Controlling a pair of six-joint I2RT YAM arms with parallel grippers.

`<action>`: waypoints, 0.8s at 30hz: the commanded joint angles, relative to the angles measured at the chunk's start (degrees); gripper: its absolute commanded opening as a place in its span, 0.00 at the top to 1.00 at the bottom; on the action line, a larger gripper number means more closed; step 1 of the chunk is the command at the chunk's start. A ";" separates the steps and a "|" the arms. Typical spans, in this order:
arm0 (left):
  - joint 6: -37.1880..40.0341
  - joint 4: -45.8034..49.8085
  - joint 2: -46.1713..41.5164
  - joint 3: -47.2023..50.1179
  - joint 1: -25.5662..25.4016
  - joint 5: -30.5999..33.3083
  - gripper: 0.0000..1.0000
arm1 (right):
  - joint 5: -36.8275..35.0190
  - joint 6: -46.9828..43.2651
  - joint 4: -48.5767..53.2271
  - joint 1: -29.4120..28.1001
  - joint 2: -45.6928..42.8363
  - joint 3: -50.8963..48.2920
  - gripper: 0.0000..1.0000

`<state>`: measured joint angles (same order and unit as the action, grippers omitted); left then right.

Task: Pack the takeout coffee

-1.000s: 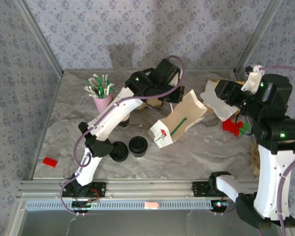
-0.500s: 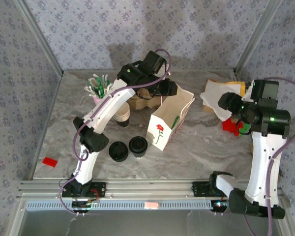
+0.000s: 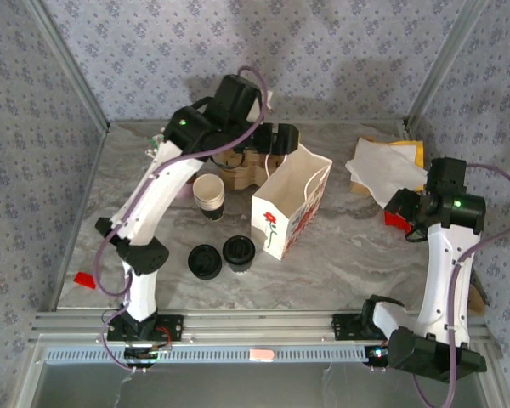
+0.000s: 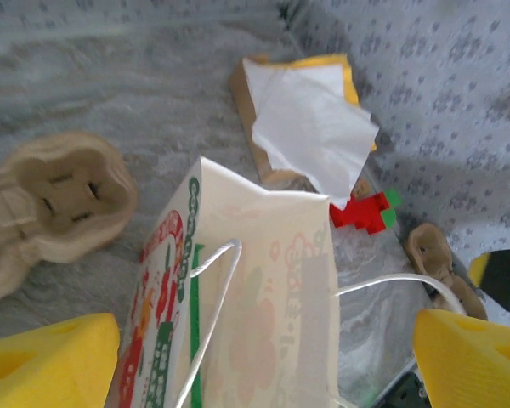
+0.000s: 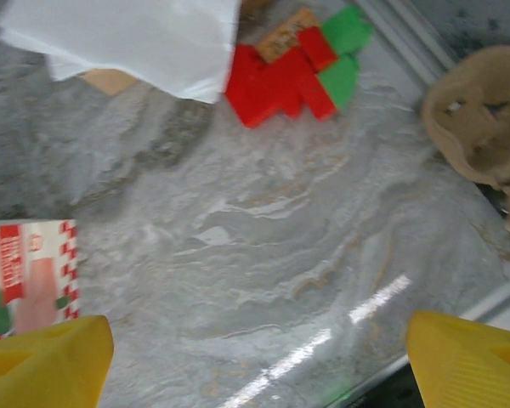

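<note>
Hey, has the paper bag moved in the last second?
Yes. The paper bag has tipped from leaning right to standing upright, its mouth shifting left toward the cardboard cup carrier.

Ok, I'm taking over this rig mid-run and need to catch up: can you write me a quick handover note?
Left gripper: open, empty, by the top of the paper bag.
Right gripper: open, empty, over bare table to the right of the bag.
Takeout coffee: lidded, on the table left of the bag, nothing touching it.
Done: bag stands upright, mouth open.
Left: grasp the coffee and set it in the bag.
</note>
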<state>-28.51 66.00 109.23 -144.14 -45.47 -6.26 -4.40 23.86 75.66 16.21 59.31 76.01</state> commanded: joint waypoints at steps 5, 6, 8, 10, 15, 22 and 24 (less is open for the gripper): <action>3.26 -2.51 -9.99 7.47 -0.06 5.29 0.05 | -1.48 9.06 -0.51 6.86 1.63 -3.69 0.05; 3.37 -3.11 -11.23 9.14 -0.09 5.38 0.03 | -0.31 10.08 -0.87 7.97 1.90 -4.02 0.05; 4.02 -4.56 -13.69 13.03 -0.10 5.47 0.00 | 3.94 11.09 -2.38 9.50 2.38 -4.52 0.06; 4.68 -5.88 -16.49 17.24 -0.03 6.88 0.00 | 11.54 11.04 -5.65 10.24 2.52 -4.48 0.07; 3.35 -7.15 -22.04 25.95 3.12 8.71 0.00 | 20.48 14.70 -19.97 3.64 -1.32 -3.82 0.09; 0.76 -5.83 -26.07 33.54 8.80 11.22 0.05 | 15.47 7.51 -15.64 -9.68 6.53 16.41 0.11; -0.48 -5.38 -25.97 35.17 10.86 10.56 0.08 | 14.39 5.37 -14.79 -13.17 8.17 21.96 0.13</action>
<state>-26.85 60.51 84.40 -110.50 -36.60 3.57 11.35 33.19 59.96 6.31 66.41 91.96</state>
